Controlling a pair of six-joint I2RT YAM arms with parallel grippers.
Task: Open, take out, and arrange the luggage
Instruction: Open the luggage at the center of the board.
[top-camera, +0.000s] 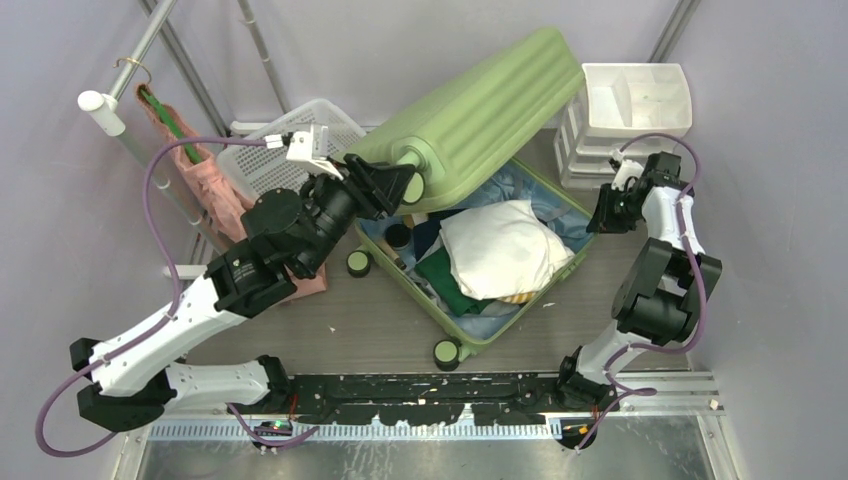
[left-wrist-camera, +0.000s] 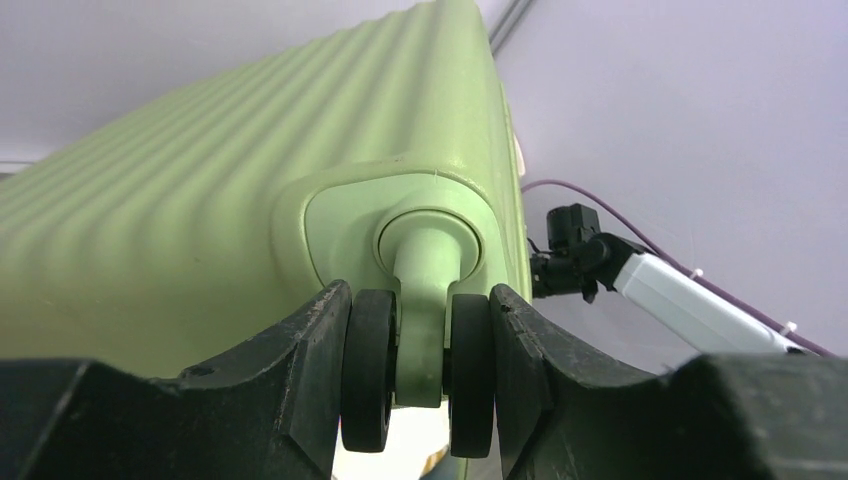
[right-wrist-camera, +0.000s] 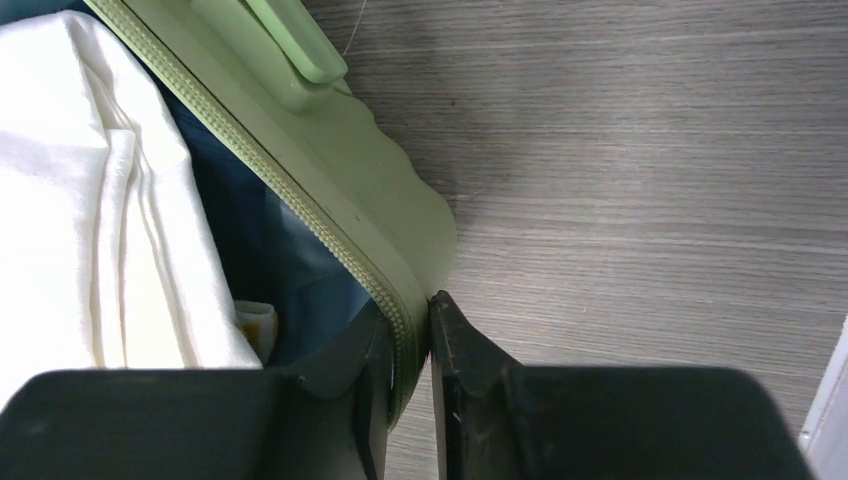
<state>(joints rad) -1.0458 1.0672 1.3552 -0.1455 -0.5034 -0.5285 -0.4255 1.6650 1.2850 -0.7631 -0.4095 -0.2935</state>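
Grey wood-grain surface (top-camera: 340, 320), lilac walls. At centre: luggage (top-camera: 470, 110), open, lid tilted up toward far side; white cloth (top-camera: 505, 245) in lower half. Jaws of left gripper (left-wrist-camera: 420, 385) closed around twin wheel (left-wrist-camera: 368, 370) at lid corner. Jaws of right gripper (right-wrist-camera: 410, 375) nearly together, pinching zipped rim (right-wrist-camera: 330, 235) of lower shell, right side. White basket (top-camera: 300, 140) far left; drawer unit (top-camera: 635, 100) far right.

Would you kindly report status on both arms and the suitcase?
Left pincer shut on lid wheel. Right pincer shut on base rim. Suitcase partly open, white garment inside.
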